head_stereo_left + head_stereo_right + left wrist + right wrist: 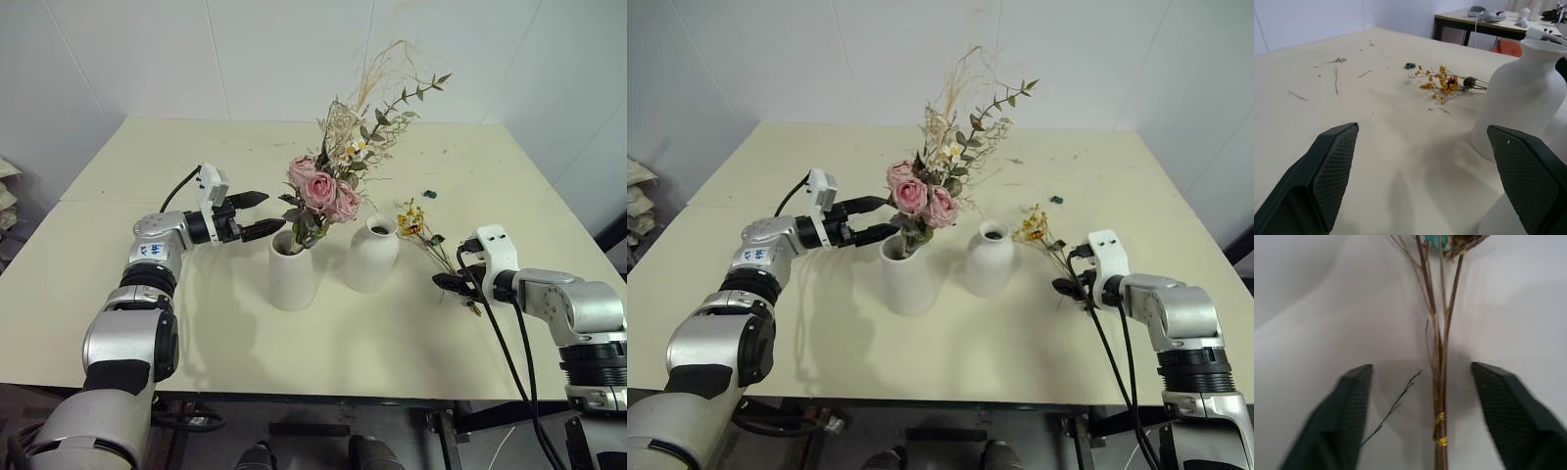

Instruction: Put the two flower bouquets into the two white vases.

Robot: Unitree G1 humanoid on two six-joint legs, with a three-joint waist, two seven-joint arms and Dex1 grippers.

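The large bouquet [328,196] of pink roses, beige grasses and green leaves stands upright in the cone-shaped white vase [292,274] at mid-table. My left gripper [272,211] is open and level, its tips just left of the stems above that vase's mouth, holding nothing. The bottle-shaped white vase [372,257] stands empty beside it on the right. The small yellow sprig [416,223] lies flat on the table right of that vase. My right gripper [1421,368] is low over the thin stems [1440,357]; its fingers stand apart on either side of them without touching.
A small teal scrap [429,194] lies on the cream table [102,279] behind the sprig, and dry plant bits are scattered toward the back. A gold tie [1440,428] binds the stems. In the left wrist view a second table [1488,14] stands beyond.
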